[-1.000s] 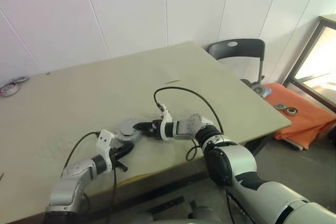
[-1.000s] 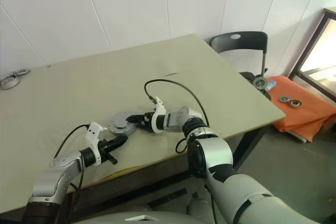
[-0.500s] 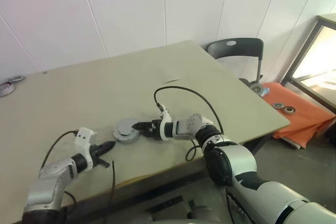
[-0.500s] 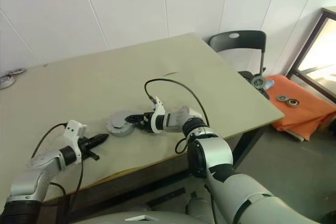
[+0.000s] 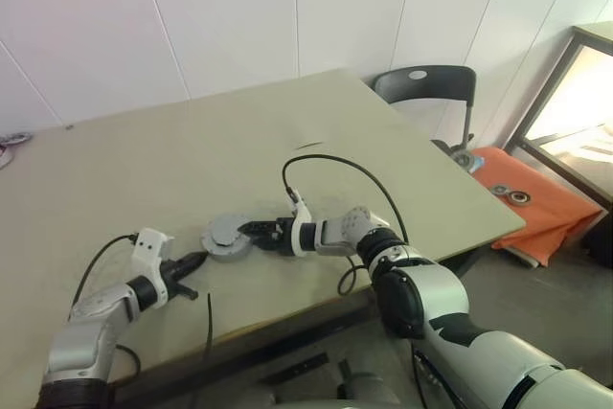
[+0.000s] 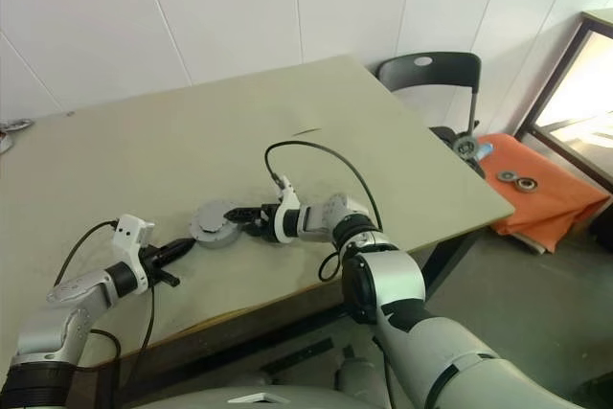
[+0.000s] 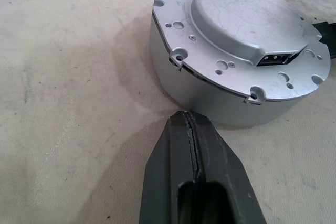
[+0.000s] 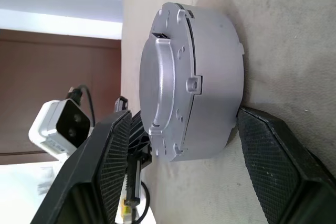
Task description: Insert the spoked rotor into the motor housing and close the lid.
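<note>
With the lid on, the right tool [image 5: 257, 233] straddles the motor housing [image 5: 227, 236], fingers spread, probably steadying it. Left tool [image 5: 194, 261] sits pressed together just beside it on the desk [image 5: 192, 160].

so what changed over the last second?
The left gripper, shut and empty, drew back from the closed motor housing toward the robot's left and now sits apart from it. The right gripper stayed at the housing's other side, fingers spread around it. The housing sat in place on the table, lid on.
</note>
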